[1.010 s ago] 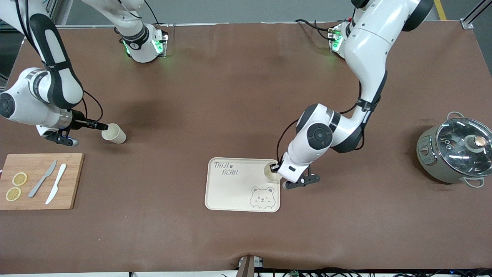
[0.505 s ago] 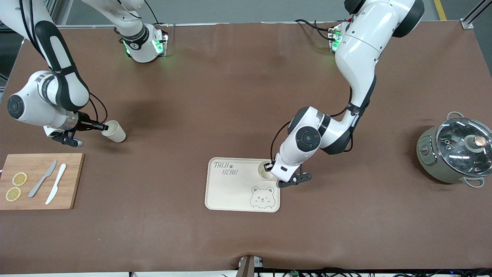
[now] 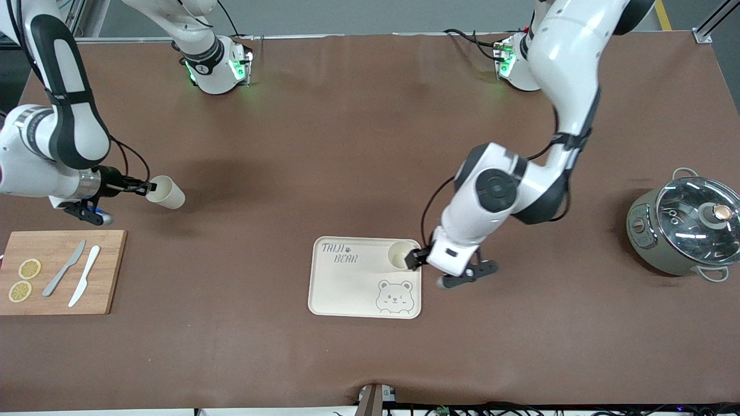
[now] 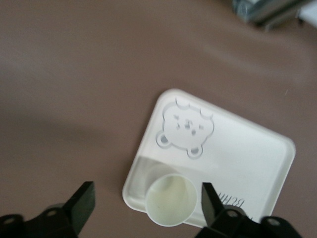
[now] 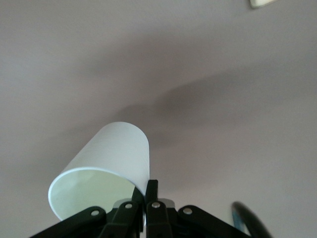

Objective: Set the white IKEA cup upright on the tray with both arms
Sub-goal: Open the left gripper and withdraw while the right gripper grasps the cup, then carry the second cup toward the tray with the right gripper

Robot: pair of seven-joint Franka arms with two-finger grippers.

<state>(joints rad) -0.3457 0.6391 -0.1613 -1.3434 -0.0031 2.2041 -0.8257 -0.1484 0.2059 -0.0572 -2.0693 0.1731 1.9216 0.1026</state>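
A white cup point(image 3: 399, 255) stands upright on the corner of the cream bear tray point(image 3: 347, 289) nearest the left arm's end. My left gripper point(image 3: 416, 258) is open beside that cup and does not touch it. In the left wrist view the cup point(image 4: 171, 199) sits on the tray point(image 4: 247, 158) between the spread fingers of the left gripper point(image 4: 147, 206). My right gripper point(image 3: 147, 187) is shut on the rim of a second white cup point(image 3: 166, 193), held tipped on its side over the table at the right arm's end. The right wrist view shows this gripper point(image 5: 151, 191) pinching the cup point(image 5: 106, 163).
A wooden cutting board point(image 3: 110, 271) with two lemon slices and two knives lies near the right gripper, closer to the front camera. A grey pot with a glass lid point(image 3: 682, 225) stands at the left arm's end.
The left gripper has let go of the cup on the tray and drawn back toward the left arm's end. The right gripper has lifted its tipped cup slightly.
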